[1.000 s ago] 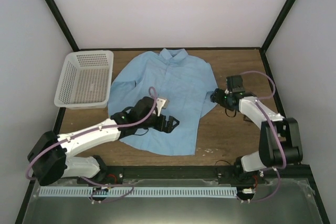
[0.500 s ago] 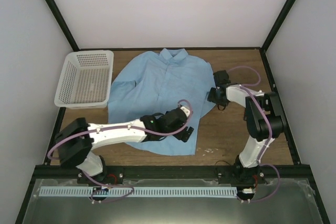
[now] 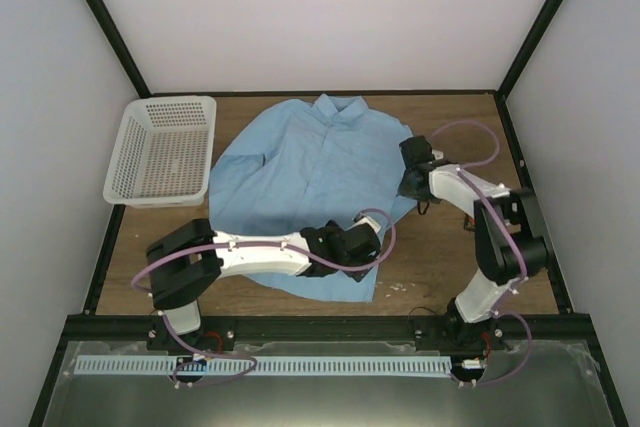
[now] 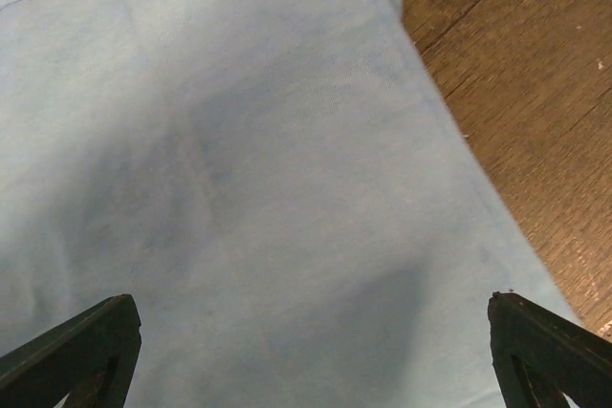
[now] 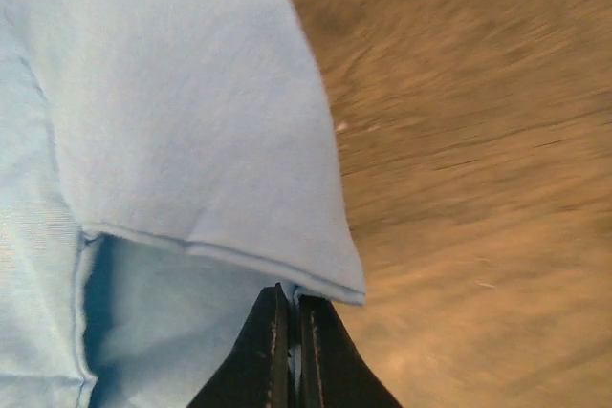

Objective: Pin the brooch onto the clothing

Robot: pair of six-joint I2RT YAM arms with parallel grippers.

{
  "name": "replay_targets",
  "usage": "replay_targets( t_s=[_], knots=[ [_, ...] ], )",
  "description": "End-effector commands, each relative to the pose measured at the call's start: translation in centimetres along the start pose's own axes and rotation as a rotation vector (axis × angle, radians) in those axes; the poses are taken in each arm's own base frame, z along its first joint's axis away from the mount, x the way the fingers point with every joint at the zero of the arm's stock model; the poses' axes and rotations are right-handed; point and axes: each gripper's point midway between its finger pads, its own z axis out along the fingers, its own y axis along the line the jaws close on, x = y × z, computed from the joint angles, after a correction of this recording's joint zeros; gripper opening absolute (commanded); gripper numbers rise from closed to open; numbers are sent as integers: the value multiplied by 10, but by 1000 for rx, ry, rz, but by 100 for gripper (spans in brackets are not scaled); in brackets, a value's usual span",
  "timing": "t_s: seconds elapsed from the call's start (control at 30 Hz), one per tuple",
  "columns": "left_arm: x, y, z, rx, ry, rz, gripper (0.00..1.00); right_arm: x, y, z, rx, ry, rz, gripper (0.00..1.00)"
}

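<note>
No brooch shows in any view. My left gripper point(image 4: 306, 301) hangs wide open over the shirt point(image 3: 305, 162) near its hem; my right gripper point(image 5: 290, 295) is closed at the sleeve edge. I judge I'm arranging cloth; next, locate the brooch.

Shirt point(image 3: 310, 182) lies flat mid-table point(image 3: 450, 257), collar at far end. Basket point(image 3: 165, 152) on table just L of shirt's L sleeve. L gripper point(image 3: 365, 247) over shirt's near-R hem corner. R gripper point(image 3: 410, 185) at shirt's R sleeve edge.
</note>
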Motion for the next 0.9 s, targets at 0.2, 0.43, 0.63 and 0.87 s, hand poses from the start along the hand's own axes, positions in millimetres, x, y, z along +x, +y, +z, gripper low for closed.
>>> replay_targets(
  t_s=[0.2,0.43,0.63,0.87],
  knots=[
    [13,45,11,60,31,-225,100,-80,-43,-113,185,-257,-63,1],
    [22,70,11,71,40,-334,100,-59,78,-137,-156,-187,-373,2],
    [22,79,0,97,1,-372,100,-34,134,-223,-969,-192,-336,75],
    [13,79,-7,128,-35,-380,100,-43,32,-158,-563,-192,-50,85]
  ],
)
